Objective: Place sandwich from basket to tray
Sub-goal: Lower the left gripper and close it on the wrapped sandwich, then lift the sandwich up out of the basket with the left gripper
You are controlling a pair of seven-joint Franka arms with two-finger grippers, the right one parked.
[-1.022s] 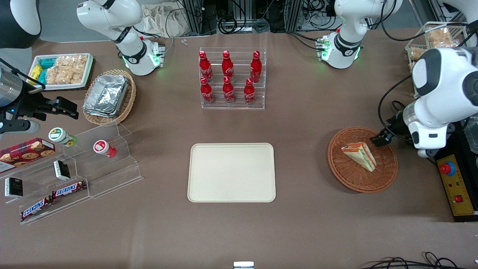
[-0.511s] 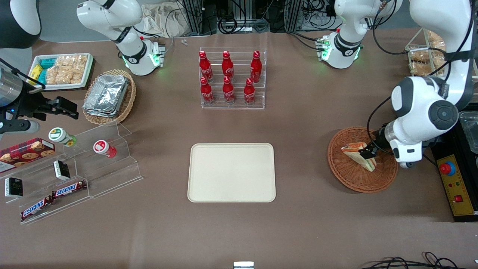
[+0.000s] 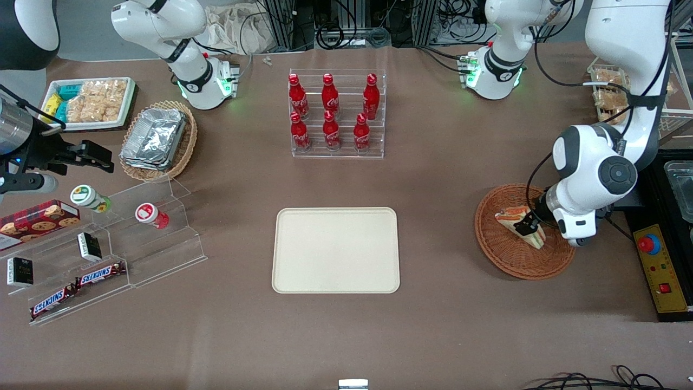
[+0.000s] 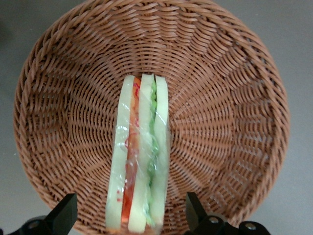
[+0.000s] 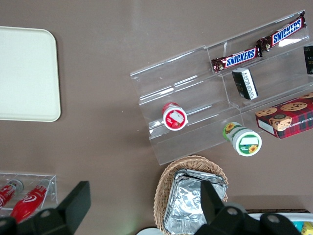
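Pale cream bread, streaked with an orange-red layer and a green one, makes up the sandwich (image 4: 139, 156), a clear-wrapped wedge standing on its edge on the basket (image 4: 234, 122). In the front view the sandwich (image 3: 521, 225) lies at the right of the frame, on the round reddish-brown wicker basket (image 3: 506, 254), a shallow, plate-like weave with a braided rim.

The gripper (image 3: 526, 223) sits low over the wedge. In the left wrist view its black fingers (image 4: 63, 215) stand wide open, one on each side of the sandwich with wicker showing between each pad and the bread; they hold nothing.

Toward the middle of the front view, well apart from the basket, lies the tray (image 3: 335, 250), a smooth cream-beige rectangle with rounded corners and a low raised rim. Farther from the camera than the tray stands a clear acrylic rack (image 3: 338, 145) carrying six glossy red bottles (image 3: 330, 130).

Toward the parked arm's end of the table, at the left of the frame, a paler oval wicker basket (image 3: 187, 146) holds crinkled foil containers (image 3: 154, 136). Nearer the camera there is a stepped clear acrylic stand (image 3: 162, 244) with Snickers bars (image 3: 100, 273).
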